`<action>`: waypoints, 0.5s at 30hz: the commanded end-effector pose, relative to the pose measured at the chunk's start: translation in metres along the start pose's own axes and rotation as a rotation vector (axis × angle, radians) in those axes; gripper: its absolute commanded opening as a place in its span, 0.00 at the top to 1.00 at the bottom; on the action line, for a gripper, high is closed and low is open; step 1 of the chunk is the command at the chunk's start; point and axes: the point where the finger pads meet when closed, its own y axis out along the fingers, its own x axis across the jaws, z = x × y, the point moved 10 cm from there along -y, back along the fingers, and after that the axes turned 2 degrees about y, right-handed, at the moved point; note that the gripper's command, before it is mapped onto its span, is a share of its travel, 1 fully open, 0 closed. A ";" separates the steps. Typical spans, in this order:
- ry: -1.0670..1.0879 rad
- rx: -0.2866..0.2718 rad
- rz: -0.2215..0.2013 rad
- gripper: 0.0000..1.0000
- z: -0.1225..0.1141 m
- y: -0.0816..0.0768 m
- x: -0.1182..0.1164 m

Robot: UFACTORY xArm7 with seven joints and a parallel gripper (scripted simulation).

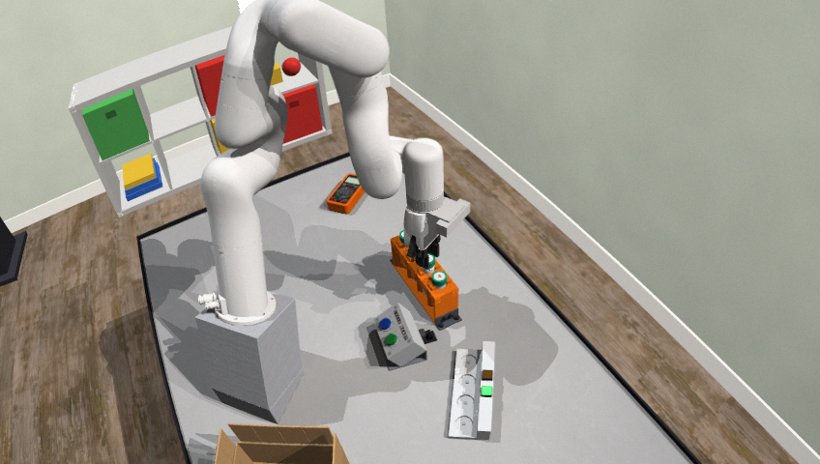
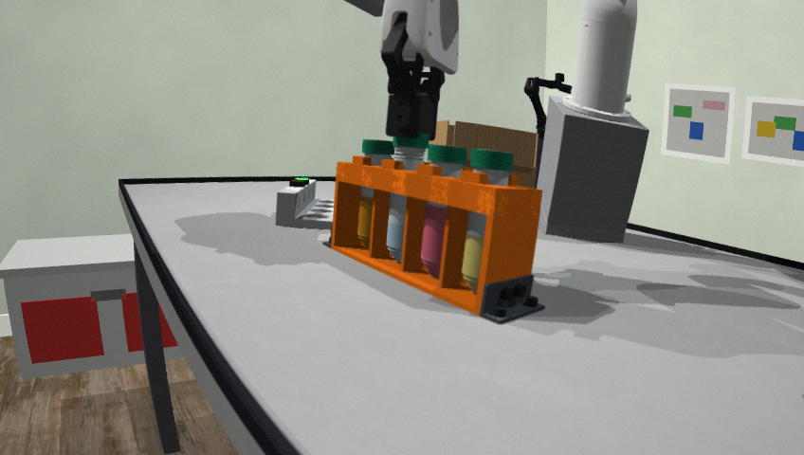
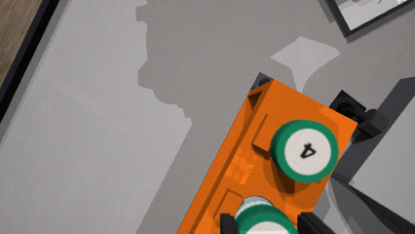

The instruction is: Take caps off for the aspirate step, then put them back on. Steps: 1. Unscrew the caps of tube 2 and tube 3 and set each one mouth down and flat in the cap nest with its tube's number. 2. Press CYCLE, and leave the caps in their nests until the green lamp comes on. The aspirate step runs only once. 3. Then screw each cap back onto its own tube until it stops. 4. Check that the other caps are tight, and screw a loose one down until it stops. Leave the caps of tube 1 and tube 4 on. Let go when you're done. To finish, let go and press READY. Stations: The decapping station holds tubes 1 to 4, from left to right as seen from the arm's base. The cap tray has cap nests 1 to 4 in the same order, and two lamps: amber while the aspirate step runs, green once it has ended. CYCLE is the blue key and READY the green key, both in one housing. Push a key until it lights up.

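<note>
Clamping the gripper [image 2: 411,134] on a green cap [image 2: 411,140] just above the open threaded neck of tube 3 [image 2: 398,225], second from left in the orange station [image 2: 507,225] mid-frame, green lamp [image 1: 486,391] lit, likely recapping: lowering squarely, then twisting until it stops.

My pedestal [image 1: 276,367] stands on a grey table [image 1: 575,414] with a black edge — everything else shares that top. The orange tube station [image 1: 443,299] sits on its dark foot near the middle. Just beside it is the grey key housing [image 1: 411,344], tilted, with one blue and one green key. The white cap tray [image 1: 487,402] lies nearer the front, its green lamp lit. Well apart, toward the far edge, an orange multimeter [image 1: 345,194] lies flat — a cardboard box [image 1: 276,445] shows at the near edge.
</note>
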 end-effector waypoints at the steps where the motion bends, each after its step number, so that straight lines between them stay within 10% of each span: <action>1: 0.000 0.003 0.002 1.00 0.001 0.000 -0.001; 15: 0.000 0.003 0.002 1.00 0.001 0.005 -0.001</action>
